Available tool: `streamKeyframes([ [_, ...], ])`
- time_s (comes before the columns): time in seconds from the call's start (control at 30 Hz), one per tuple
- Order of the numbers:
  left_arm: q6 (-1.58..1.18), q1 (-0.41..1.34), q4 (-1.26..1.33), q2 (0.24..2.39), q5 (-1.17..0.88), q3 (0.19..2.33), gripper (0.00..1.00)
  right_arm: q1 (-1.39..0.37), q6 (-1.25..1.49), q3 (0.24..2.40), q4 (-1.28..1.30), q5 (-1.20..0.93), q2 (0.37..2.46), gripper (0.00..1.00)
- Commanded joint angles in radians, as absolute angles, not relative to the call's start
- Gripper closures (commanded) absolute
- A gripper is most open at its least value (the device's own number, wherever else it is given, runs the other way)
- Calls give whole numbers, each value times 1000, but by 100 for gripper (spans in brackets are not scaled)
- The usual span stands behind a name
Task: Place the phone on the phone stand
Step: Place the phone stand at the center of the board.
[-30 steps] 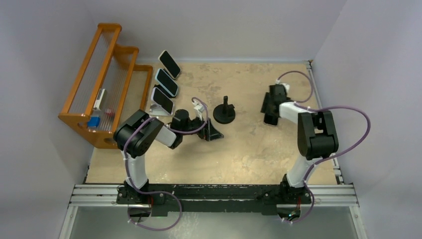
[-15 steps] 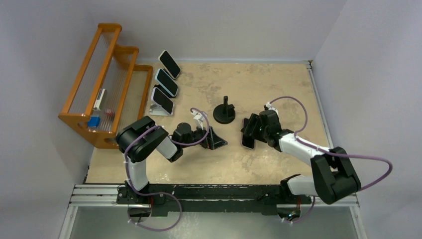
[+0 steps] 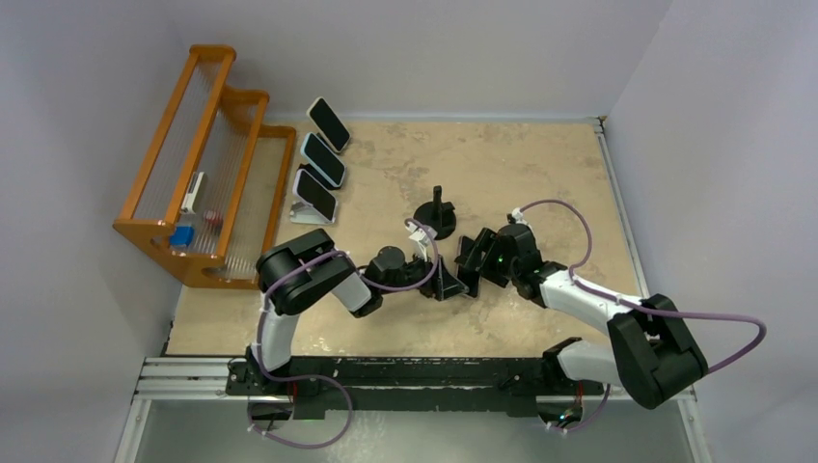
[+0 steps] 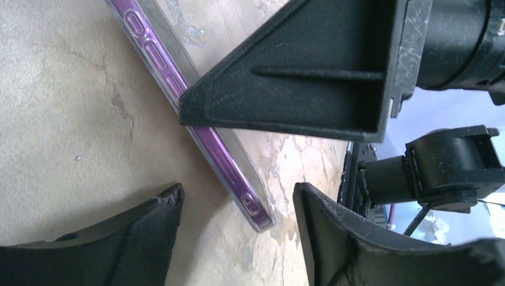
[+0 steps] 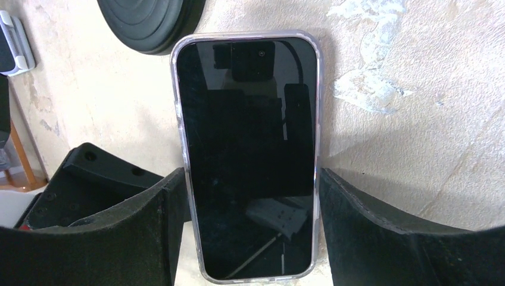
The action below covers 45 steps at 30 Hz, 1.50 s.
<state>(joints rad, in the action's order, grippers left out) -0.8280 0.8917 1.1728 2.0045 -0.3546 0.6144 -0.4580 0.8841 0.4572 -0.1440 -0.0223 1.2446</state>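
The right gripper point(image 5: 251, 179) has the phone point(image 5: 247, 119) clamped across its width. One finger presses each long edge, so the jaws are held apart only by the width of the case. The dark screen faces the wrist camera, and the clear case shows a purple tint along its side.

The left gripper point(image 4: 238, 196) faces it from the left, with its jaws well apart. One end of the phone lies in the gap between its fingers point(image 4: 119, 238) but touches neither, so this hand holds nothing. From above, the two grippers meet nose to nose near the middle of the table point(image 3: 521, 164), with the phone low between them. I cannot tell whether its lower end rests on the surface.

The phone stand point(image 3: 436, 217), a black round base with a short upright post, is just beyond them on the far side and has nothing on it. Further left, three other phones point(image 3: 323, 159) lean on their own stands beside an orange rack point(image 3: 207, 154).

To me this looks like a handover or a regrip, with the phone already picked up and not yet placed. The next move seems to call for a firm hold from one hand. The phone then has to be tipped up and carried the short way back to the stand. It has to be set squarely against the post, because the stand looks light enough that a nudge would shift it.
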Motion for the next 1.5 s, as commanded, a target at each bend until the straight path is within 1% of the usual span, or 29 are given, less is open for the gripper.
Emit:
streamKeyframes([
  [0.0, -835, 907, 1076, 2071, -325, 644, 36, -473, 928, 454, -222, -39, 1227, 59],
  [0.1, -837, 918, 1082, 2107, -318, 668, 39, -478, 934, 458, -228, -37, 1228, 59],
  [0.13, -836, 922, 1084, 2117, -315, 676, 42, -481, 938, 461, -227, -36, 1231, 59],
  [0.2, -835, 923, 1092, 2134, -308, 685, 52, -488, 942, 463, -224, -33, 1230, 59],
  [0.23, -834, 923, 1100, 2140, -304, 686, 63, -492, 946, 461, -222, -29, 1224, 59],
  [0.27, -834, 923, 1102, 2147, -298, 688, 77, -495, 949, 458, -219, -25, 1216, 59],
  [0.3, -840, 923, 1089, 2152, -289, 694, 89, -497, 952, 455, -216, -22, 1209, 58],
  [0.33, -844, 923, 1080, 2159, -284, 701, 95, -498, 954, 451, -215, -23, 1200, 59],
  [0.4, -844, 922, 1085, 2176, -288, 714, 100, -499, 955, 449, -207, -25, 1187, 58],
  [0.47, -840, 923, 1105, 2187, -290, 716, 100, -500, 953, 449, -201, -27, 1178, 57],
  [0.5, -833, 922, 1114, 2187, -289, 714, 100, -502, 953, 449, -200, -27, 1173, 55],
  [0.53, -821, 922, 1121, 2182, -287, 709, 100, -502, 948, 448, -198, -26, 1167, 51],
  [0.57, -800, 921, 1130, 2174, -288, 702, 100, -503, 938, 450, -199, -25, 1162, 44],
  [0.6, -772, 919, 1131, 2160, -290, 695, 100, -503, 919, 452, -199, -22, 1152, 32],
  [0.63, -744, 917, 1119, 2142, -292, 690, 100, -502, 898, 456, -195, -15, 1139, 12],
  [0.67, -709, 912, 1105, 2119, -302, 686, 100, -502, 872, 467, -179, -5, 1122, 2],
  [0.73, -637, 894, 1060, 2063, -363, 678, 100, -502, 810, 503, -112, -8, 1081, 1],
  [0.83, -574, 858, 994, 1984, -430, 653, 100, -501, 670, 589, -20, 82, 987, 1],
  [0.93, -513, 830, 911, 1884, -494, 625, 100, -499, 514, 684, 14, 124, 871, 1],
  [1.03, -413, 824, 763, 1753, -530, 621, 100, -497, 372, 750, 5, 103, 755, 1],
  [1.13, -320, 826, 674, 1623, -630, 604, 100, -497, 304, 819, 9, 81, 699, 1],
  [1.27, -210, 825, 582, 1487, -766, 577, 100, -497, 258, 894, 41, 16, 659, 1],
  [1.37, -86, 815, 425, 1403, -821, 602, 100, -496, 180, 942, 88, -107, 665, 1],
  [1.47, 19, 751, 283, 1306, -906, 631, 100, -496, 97, 1032, 185, -268, 731, 1],
])
